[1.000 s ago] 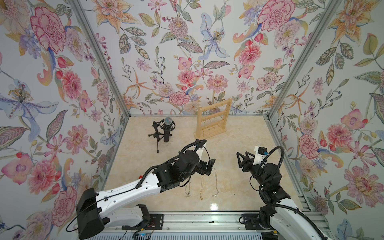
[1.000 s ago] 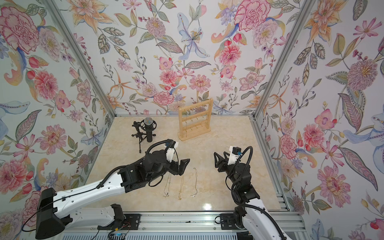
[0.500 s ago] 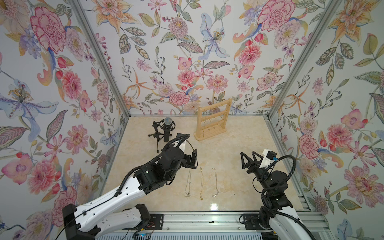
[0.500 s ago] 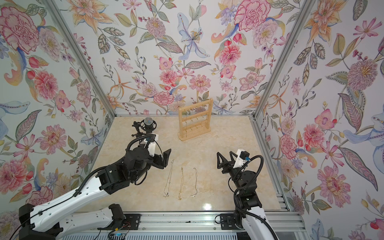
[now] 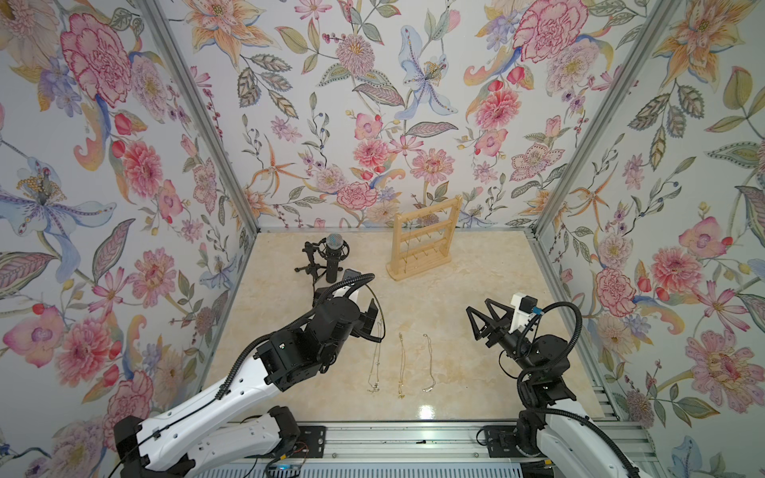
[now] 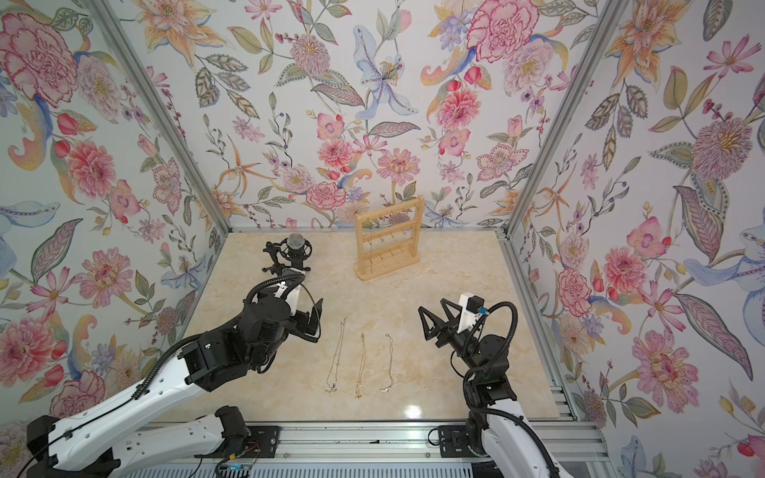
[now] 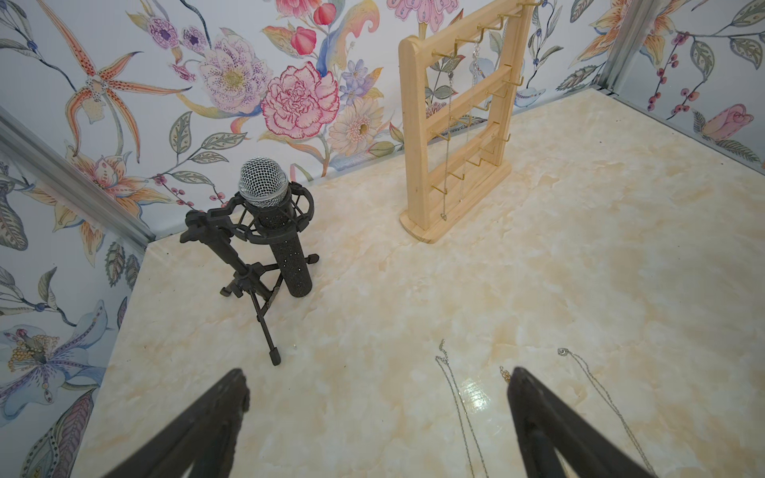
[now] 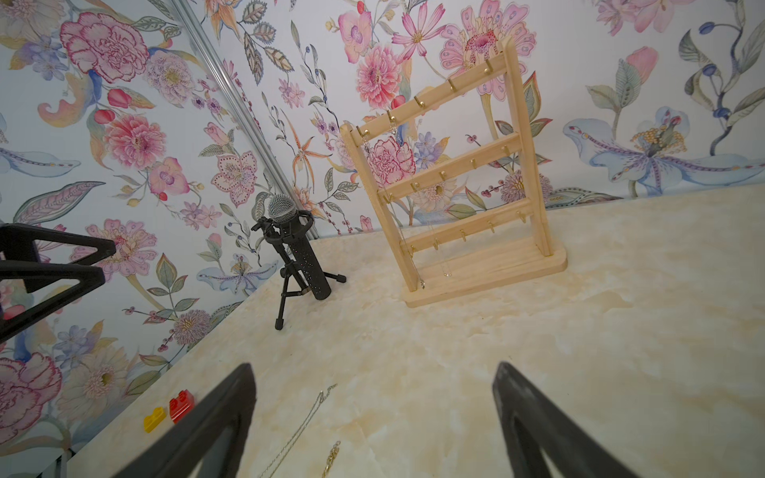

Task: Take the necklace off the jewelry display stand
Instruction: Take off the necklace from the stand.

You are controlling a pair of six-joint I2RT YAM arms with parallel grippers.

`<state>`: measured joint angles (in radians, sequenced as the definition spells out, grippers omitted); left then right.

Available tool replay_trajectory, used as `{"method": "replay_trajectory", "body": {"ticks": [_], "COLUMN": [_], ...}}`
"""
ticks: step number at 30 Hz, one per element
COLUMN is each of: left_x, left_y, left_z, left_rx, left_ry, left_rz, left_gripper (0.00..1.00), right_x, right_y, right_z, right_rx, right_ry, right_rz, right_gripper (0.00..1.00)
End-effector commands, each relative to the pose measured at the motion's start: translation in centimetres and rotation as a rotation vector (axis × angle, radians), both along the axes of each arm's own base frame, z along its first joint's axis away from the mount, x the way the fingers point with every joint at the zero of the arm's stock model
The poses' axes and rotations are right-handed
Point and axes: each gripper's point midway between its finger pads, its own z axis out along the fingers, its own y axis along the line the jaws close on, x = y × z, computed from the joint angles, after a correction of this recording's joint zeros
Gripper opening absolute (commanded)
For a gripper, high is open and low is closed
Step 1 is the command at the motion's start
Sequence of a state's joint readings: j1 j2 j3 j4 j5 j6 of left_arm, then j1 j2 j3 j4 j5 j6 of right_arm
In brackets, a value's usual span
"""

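The pale wooden jewelry display stand (image 5: 422, 244) (image 6: 389, 244) stands upright at the back of the table. A thin silver necklace (image 7: 448, 145) (image 8: 407, 248) hangs from a top hook near its left post, with a second fine chain (image 7: 470, 120) beside it. Three necklaces lie side by side on the table (image 5: 400, 364) (image 6: 361, 364). My left gripper (image 5: 370, 316) (image 7: 377, 372) hovers open just left of them, holding nothing. On the other side of the row my right gripper (image 5: 479, 306) (image 8: 373, 366) is open and empty. Both are far in front of the stand.
A black microphone on a small tripod (image 5: 331, 256) (image 7: 269, 231) stands left of the stand. A red brick (image 8: 181, 403) and a yellow brick (image 8: 153, 419) lie by the left wall. Floral walls close in three sides of the marble-patterned table (image 5: 476, 265).
My left arm has drawn back to the left, off the laid-out necklaces. The right arm has barely moved, but its jaws stand wider.
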<state>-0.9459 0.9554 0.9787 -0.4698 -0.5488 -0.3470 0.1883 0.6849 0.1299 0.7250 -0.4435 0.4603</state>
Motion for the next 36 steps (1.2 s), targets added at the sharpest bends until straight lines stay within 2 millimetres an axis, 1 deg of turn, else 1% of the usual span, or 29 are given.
{"method": "replay_trajectory", "body": {"ticks": [1, 3, 7, 9, 12, 15, 20, 24, 28, 34, 36], "left_x": [0.4, 0.5, 0.7, 0.7, 0.8, 1.1, 1.9, 2.2, 2.5, 3.0, 3.3], "left_y": [0.1, -0.2, -0.7, -1.0, -1.4, -1.5, -1.3, -1.6, -1.4, -1.7, -1.6], "left_z": [-1.3, -1.7, -2.5, -2.9, -3.6, -4.2, -5.0, -6.0, -6.9, -6.8, -6.6], "left_rx": [0.051, 0.041, 0.013, -0.01, -0.049, -0.074, -0.108, -0.13, -0.123, -0.138, -0.137], "left_ry": [0.013, 0.024, 0.039, 0.048, 0.071, 0.082, 0.111, 0.135, 0.16, 0.17, 0.168], "left_rz": [-0.025, -0.04, -0.073, -0.089, -0.118, -0.13, -0.134, -0.16, -0.16, -0.168, -0.16], "left_gripper": [0.99, 0.99, 0.99, 0.99, 0.99, 0.99, 0.99, 0.99, 0.99, 0.99, 0.99], "right_x": [-0.7, -0.8, -0.9, -0.7, 0.0, 0.8, 2.8, 5.2, 8.1, 13.3, 14.8], "right_y": [0.8, 1.1, 1.9, 2.2, 3.0, 4.2, 5.4, 5.9, 6.5, 7.5, 7.8], "right_z": [1.2, 1.3, 1.6, 1.7, 2.1, 2.8, 4.3, 5.6, 7.3, 9.2, 9.4], "right_rx": [0.002, -0.001, -0.009, -0.01, -0.006, 0.0, -0.006, -0.034, -0.063, -0.089, -0.093], "right_ry": [-0.065, -0.071, -0.078, -0.065, -0.033, 0.001, 0.04, 0.074, 0.094, 0.106, 0.092], "right_rz": [0.058, 0.078, 0.131, 0.152, 0.204, 0.279, 0.343, 0.343, 0.341, 0.33, 0.32], "right_gripper": [0.91, 0.9, 0.86, 0.85, 0.84, 0.77, 0.71, 0.67, 0.64, 0.56, 0.54]}}
